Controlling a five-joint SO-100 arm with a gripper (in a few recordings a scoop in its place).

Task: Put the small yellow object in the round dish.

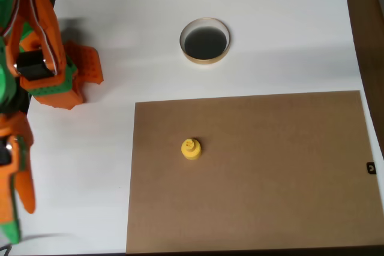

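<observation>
Sitting upright on the brown board [252, 172], the small yellow object [191, 148] is near the board's left edge, knob up, touched by nothing. The round dish [205, 41] lies on the white table [288, 28] above the board, well apart from the object. The orange-and-green arm is folded along the left edge; the gripper [84, 79] points down the picture, far from both. Its jaws are apart.

Bright, even light from above, glossy white tabletop [270, 34] nearly washed out with faint grey bands, soft shadow beside the orange and green plastic arm [51, 58], matte brown cardboard sheet [270, 184] glare-free, mild overall softness, dark right edge
</observation>
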